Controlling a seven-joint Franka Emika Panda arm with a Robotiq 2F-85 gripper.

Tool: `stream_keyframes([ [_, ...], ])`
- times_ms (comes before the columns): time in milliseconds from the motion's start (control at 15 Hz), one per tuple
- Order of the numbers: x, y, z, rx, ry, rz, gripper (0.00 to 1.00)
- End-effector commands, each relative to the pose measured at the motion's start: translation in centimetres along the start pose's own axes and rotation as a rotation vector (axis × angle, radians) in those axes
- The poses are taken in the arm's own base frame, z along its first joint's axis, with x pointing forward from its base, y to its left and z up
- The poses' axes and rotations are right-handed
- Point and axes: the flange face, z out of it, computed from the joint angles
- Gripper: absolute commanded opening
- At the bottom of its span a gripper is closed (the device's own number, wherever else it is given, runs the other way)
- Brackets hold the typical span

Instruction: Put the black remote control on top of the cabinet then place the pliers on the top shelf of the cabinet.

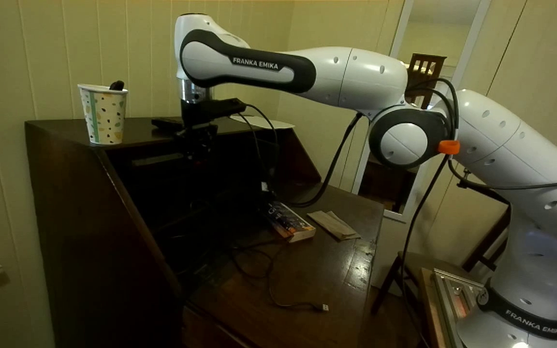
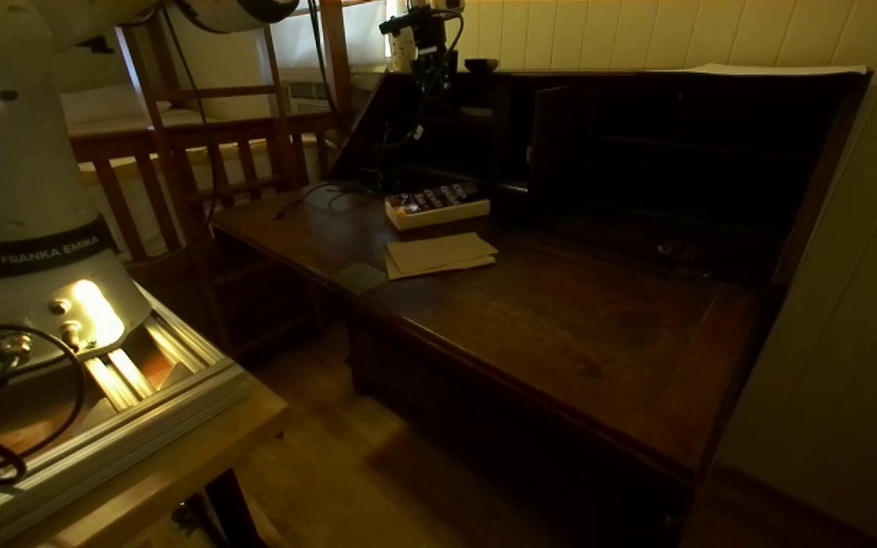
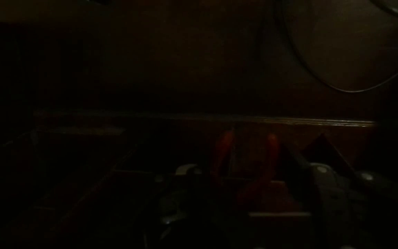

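- The hand [image 1: 197,154] hangs at the front edge of the cabinet [image 1: 73,212], towards the left end; whether it touches that edge I cannot tell.
- Its fingers are part-closed on the pliers [image 3: 272,154], red handles showing between them in the dark wrist view.
- The remote [image 1: 165,124] lies on the cabinet's top, just behind the hand.
- Open room runs along the top from the remote to a white sheet [image 2: 781,69] at the right end.
- Left of the hand, an upright cup [image 1: 105,117] stands near the edge.
- Right of it, a dark panel [image 2: 553,137] juts from the shadowed shelves.
- The arm's cable [image 1: 335,166] droops below the hand.
- The tabletop [image 2: 598,335] is widest free at right; a book [image 2: 438,207] and brown paper [image 2: 438,255] lie further left.
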Motion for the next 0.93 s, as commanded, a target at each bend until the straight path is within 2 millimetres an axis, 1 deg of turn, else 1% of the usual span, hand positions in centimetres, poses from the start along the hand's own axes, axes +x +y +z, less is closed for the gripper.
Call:
stream_keyframes([
  [0, 0.44, -0.23, 0.25, -0.037, 0.039, -0.045, 0.27],
  [400, 0.91, -0.47, 0.31, -0.070, 0.083, -0.060, 0.27],
  [867, 1.14, -0.19, 0.32, -0.096, 0.101, -0.055, 0.27],
])
